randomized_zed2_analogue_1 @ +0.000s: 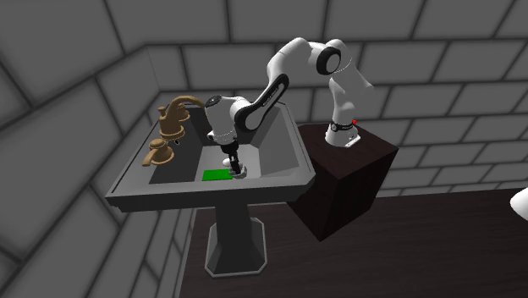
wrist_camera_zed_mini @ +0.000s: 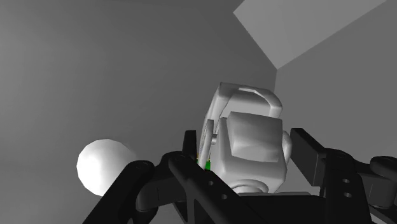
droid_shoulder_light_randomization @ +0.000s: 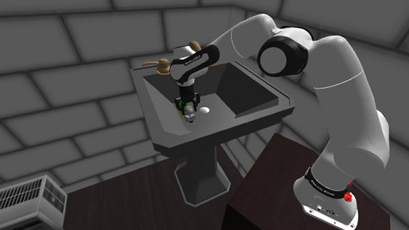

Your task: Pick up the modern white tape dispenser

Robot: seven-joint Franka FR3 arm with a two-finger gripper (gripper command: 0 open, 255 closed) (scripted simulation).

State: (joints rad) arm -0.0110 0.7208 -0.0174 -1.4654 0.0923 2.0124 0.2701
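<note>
The grasp itself looks to be the step in hand: the hand (wrist_camera_zed_mini: 245,146) is down inside the basin of the sink (droid_shoulder_light_randomization: 224,127), and its two black fingers (wrist_camera_zed_mini: 191,149) appear to press against either flank of the pale grey-white tape dispenser (wrist_camera_zed_mini: 254,137), which sits squarely between them, seemingly low by the basin floor and not yet raised. A white ball (wrist_camera_zed_mini: 105,167) lies just beside the hand, outside one finger and apart from the dispenser. The next move, as I judge it, calls for a firm hold and a straight lift clear of the basin walls.
</note>
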